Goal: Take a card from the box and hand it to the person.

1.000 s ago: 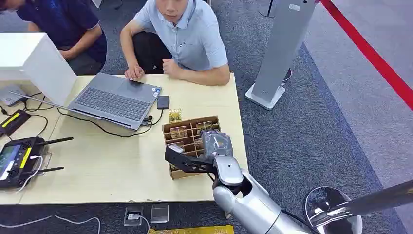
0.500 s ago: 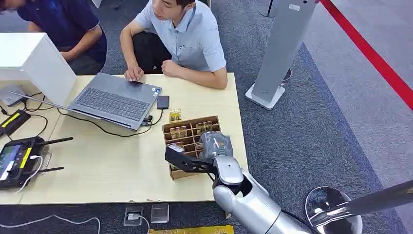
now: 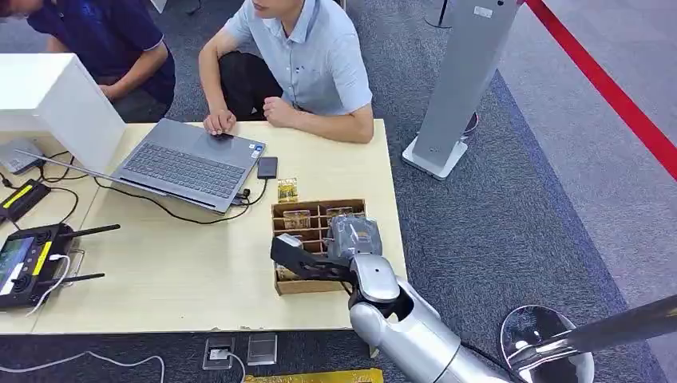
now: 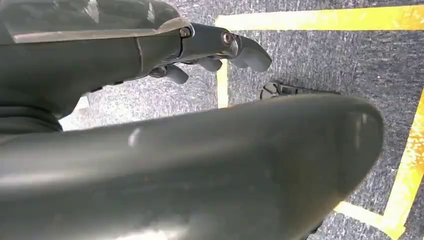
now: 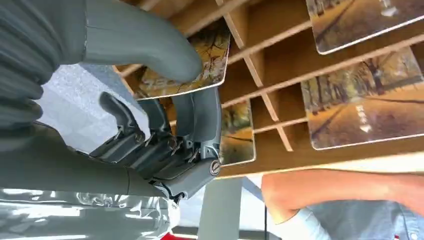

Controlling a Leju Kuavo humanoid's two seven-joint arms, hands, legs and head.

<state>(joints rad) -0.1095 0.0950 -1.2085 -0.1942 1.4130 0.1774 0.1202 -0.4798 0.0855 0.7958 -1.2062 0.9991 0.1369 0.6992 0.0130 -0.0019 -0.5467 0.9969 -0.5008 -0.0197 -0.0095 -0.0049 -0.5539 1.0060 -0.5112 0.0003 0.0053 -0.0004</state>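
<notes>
A brown cardboard box (image 3: 307, 286) with dividers sits near the table's right edge, and picture cards stand in its compartments (image 5: 360, 110). My right hand (image 3: 351, 235) hovers over the box's right side. In the right wrist view, the thumb and fingers of my right hand (image 5: 165, 120) pinch one card (image 5: 216, 57), which is tilted up above its compartment. The person (image 3: 311, 64) in a light blue shirt sits at the far side, forearms on the table. My left hand (image 4: 210, 50) hangs over the carpet, holding nothing.
One loose card (image 3: 287, 190) lies just beyond the box, with a black device (image 3: 267, 167) and an open laptop (image 3: 188, 159) past it. A controller (image 3: 28, 259) and cables lie at the left. A second person (image 3: 112, 40) sits far left. A grey stand (image 3: 459, 88) rises right of the table.
The box has turned from slanted to nearly square with the table edge, shifting slightly under my right hand. The seated person has leaned back a little.
</notes>
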